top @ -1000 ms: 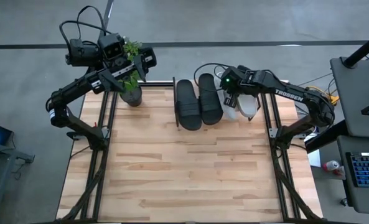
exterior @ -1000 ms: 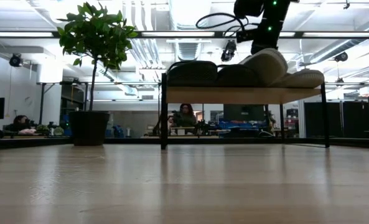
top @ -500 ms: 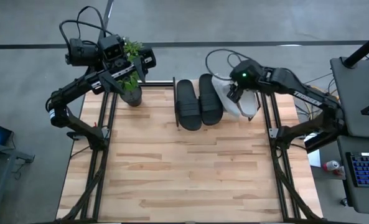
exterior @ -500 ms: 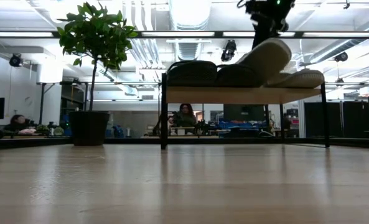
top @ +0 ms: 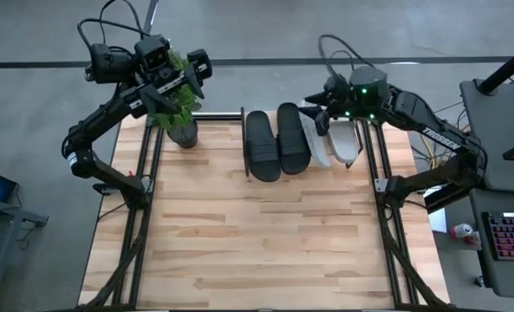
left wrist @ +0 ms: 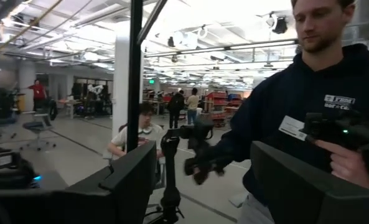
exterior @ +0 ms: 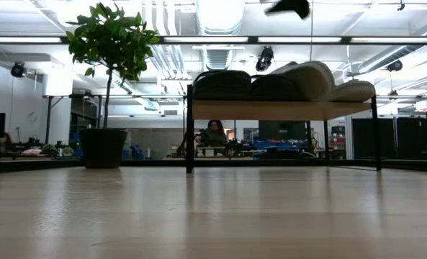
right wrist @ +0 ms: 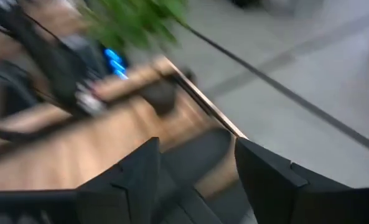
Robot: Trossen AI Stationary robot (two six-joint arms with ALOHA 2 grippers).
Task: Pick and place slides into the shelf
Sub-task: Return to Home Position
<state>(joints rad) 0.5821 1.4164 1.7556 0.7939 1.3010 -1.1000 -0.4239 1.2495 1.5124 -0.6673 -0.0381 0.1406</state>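
Fingers apart above four slides on shelf.

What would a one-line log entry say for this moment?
slides: all four on shelf | right gripper: open above shelf | left gripper: open near plant

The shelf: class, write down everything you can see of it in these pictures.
The shelf is a low rack: a light wooden plank top on thin black metal legs, open underneath. It stands level at the table's far edge, right of a potted plant. Four slides lie side by side on it: the black pair on the left, the pale pair on the right. The right gripper hangs open above the pale pair, touching nothing.
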